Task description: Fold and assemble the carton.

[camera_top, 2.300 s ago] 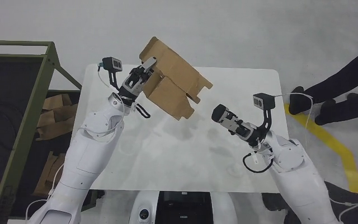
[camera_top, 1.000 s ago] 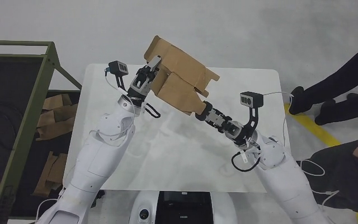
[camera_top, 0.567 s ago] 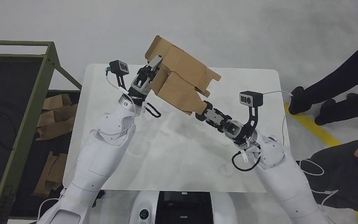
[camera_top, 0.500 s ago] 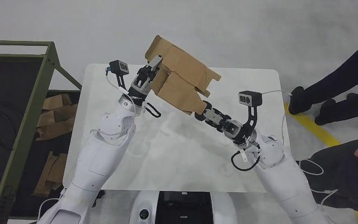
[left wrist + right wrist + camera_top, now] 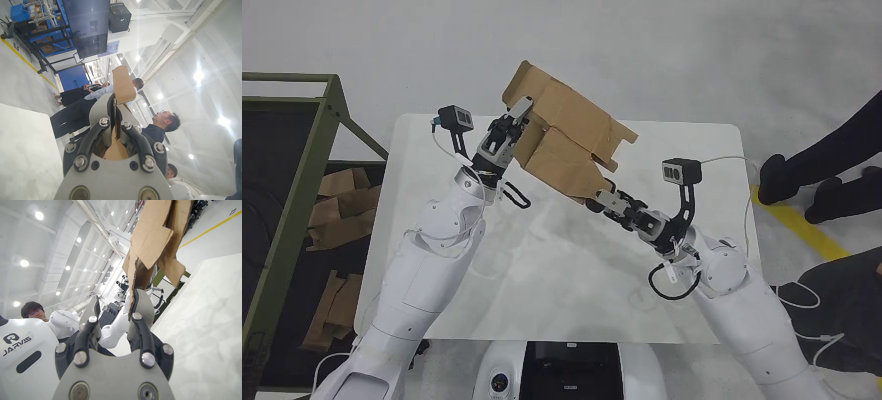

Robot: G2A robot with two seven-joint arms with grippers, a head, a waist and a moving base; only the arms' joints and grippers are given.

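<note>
The carton (image 5: 562,130), partly folded brown cardboard, was held tilted above the white table (image 5: 542,290) in the upper middle of the top view. The left gripper (image 5: 510,128) was clamped tight on its upper-left edge. The right gripper (image 5: 599,200) sat at the carton's lower-right corner, jaws parted, a ragged cardboard edge lying against one finger (image 5: 140,302).

Carton (image 5: 562,135) above table (image 5: 542,290), left end effector (image 5: 510,128) at its left edge, right end effector (image 5: 596,202) at near corner
</note>
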